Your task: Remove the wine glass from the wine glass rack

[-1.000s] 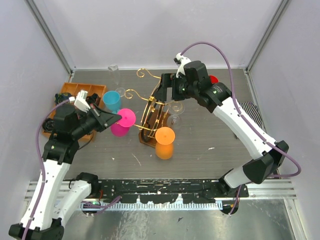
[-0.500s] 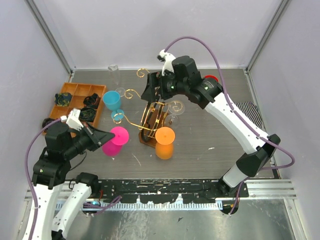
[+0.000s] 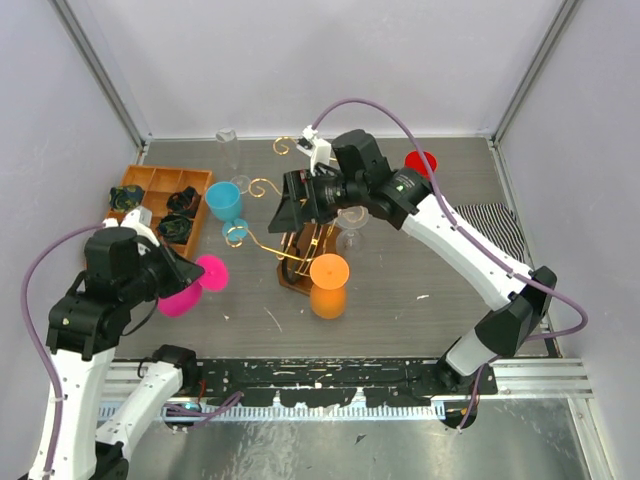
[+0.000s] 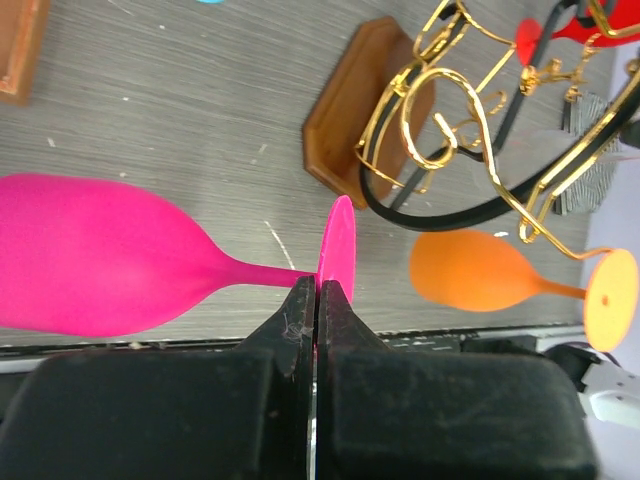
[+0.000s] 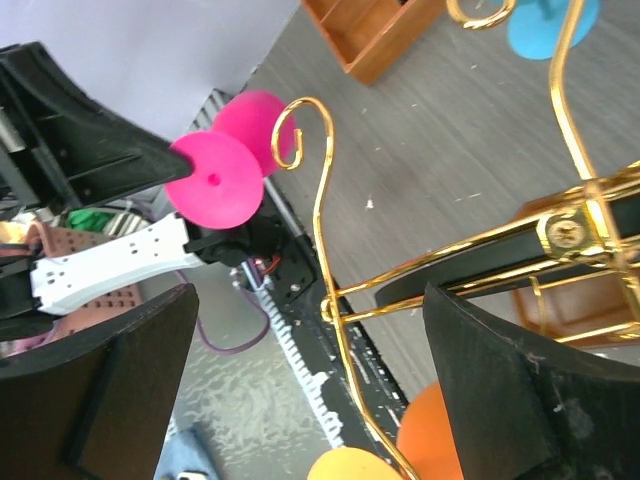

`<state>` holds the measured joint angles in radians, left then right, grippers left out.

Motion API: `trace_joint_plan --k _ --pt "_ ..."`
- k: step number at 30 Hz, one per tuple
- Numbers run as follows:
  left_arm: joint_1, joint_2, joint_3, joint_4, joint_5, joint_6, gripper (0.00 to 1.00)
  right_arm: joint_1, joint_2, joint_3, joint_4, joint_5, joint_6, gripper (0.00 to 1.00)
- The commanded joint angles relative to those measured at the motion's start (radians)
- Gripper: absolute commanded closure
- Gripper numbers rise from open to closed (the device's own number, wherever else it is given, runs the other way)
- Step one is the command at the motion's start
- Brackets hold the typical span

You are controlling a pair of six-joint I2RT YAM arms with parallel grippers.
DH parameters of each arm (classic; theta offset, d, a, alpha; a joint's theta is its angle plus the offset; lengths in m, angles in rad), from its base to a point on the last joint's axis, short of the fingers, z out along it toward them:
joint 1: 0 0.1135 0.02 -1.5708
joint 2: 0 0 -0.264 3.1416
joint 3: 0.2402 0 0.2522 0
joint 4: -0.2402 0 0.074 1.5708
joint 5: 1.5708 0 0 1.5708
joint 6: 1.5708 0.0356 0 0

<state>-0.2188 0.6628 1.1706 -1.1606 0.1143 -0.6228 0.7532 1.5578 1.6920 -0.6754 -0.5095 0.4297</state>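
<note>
- Pink wine glass (image 4: 110, 255) lies sideways in the left pincer (image 4: 316, 292), whose 2 black fingers (image 4: 290, 340) are pressed together on the thin stem, right beside the round foot.
- The bowl sticks out to 1 side of that pincer and the foot stands edge-on just past its tips. The glass hangs over the grey table (image 3: 400, 290) and touches nothing else.
- The rack (image 4: 355, 120), gold wire with a black arch on a brown wooden base, stands ahead of the left pincer, well apart from the pink wine glass.
- An orange glass (image 4: 470, 270) hangs ahead of the left pincer, on the side of the rack nearest it, with its foot caught in a gold hook.
- The right pincer (image 5: 312, 292) is spread wide and has hold of nothing.
- Its 2 fingers stand either side of a curled gold arm of the rack. I cannot tell whether either one touches the wire.
- Beyond the right pincer's tips, past that curled arm, the pink foot faces it.
- A blue glass (image 3: 224, 200) stands upright on the table beside the right pincer, between it and a wooden tray (image 3: 140, 180).
- A clear glass (image 3: 350, 225) shows by the rack just behind the right pincer, under its arm.
- A red round thing (image 3: 421, 162) lies further behind that pincer.
</note>
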Motion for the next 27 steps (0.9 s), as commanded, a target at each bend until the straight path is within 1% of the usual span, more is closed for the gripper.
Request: trace_joint_plan --k 1,6,14,22,27 --pt "0.001 0.02 0.026 -0.005 -0.065 0.061 1.0 0.007 -0.001 -0.048 0.053 -0.058 0.046 0.0" --pt "0.002 0.007 0.003 0.025 -0.052 0.039 1.0 0.007 0.035 -0.087 0.056 0.054 0.039 0.0" --pt "0.001 -0.006 -0.005 0.03 -0.053 0.033 1.0 -0.017 0.115 -0.027 0.042 0.238 0.024 0.0" --pt "0.001 -0.007 -0.015 0.044 -0.049 0.032 1.0 -0.125 0.191 0.013 0.079 0.239 -0.039 0.0" --pt "0.001 0.001 -0.021 0.055 -0.046 0.044 1.0 -0.19 0.248 0.073 0.103 0.195 -0.099 0.0"
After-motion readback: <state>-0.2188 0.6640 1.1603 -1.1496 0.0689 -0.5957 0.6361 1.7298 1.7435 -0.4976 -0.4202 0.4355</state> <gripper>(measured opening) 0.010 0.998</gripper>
